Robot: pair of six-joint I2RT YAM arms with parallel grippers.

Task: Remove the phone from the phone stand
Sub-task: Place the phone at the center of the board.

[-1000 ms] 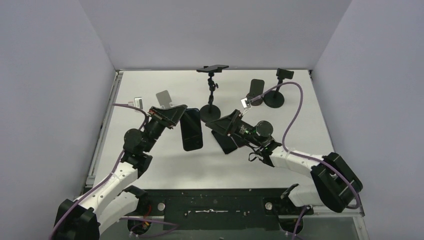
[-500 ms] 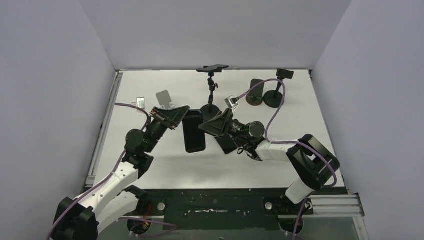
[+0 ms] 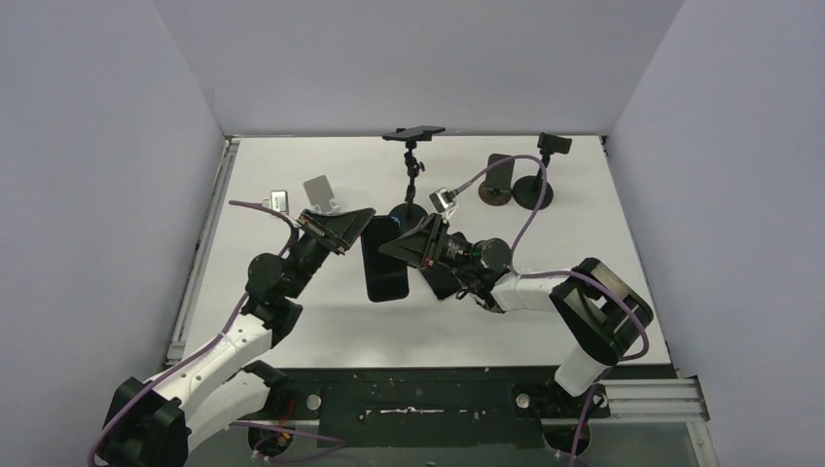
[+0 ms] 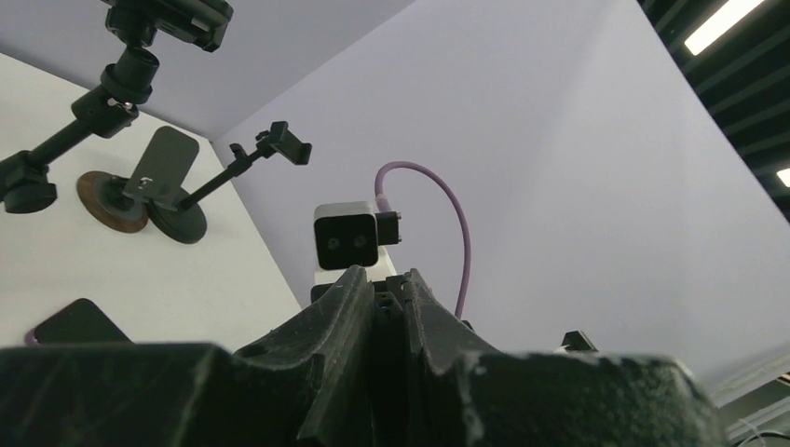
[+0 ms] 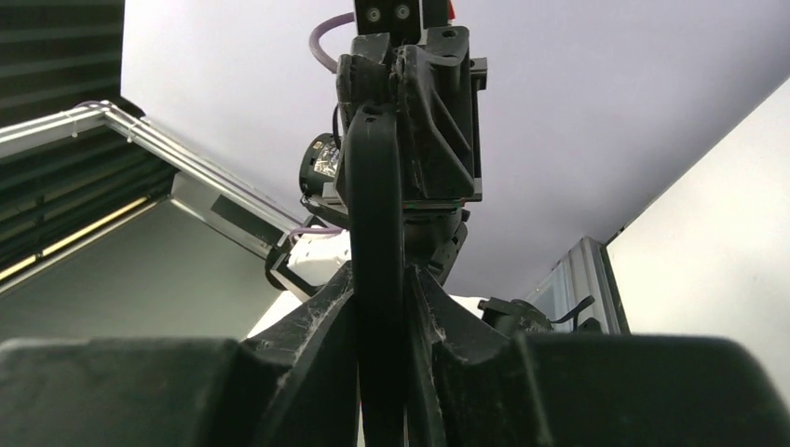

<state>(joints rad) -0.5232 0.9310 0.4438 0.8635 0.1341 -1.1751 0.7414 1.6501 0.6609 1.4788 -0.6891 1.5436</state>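
A black phone hangs above the middle of the table, clear of every phone stand. My left gripper is shut on its upper left part, and the phone's edge sits between the jaws in the left wrist view. From the right, my right gripper is shut on the same phone. In the right wrist view the phone's thin edge rises between the fingers, with the left gripper clamped on its far end.
A second dark phone lies flat under the right arm. A tall stand with a clamp is at the back centre. Two round-based stands are at the back right. A silver stand is behind the left arm.
The right arm moved slightly left to the held phone, and its jaws went from wide open to closed on it. The left gripper kept its hold and drifted slightly right.
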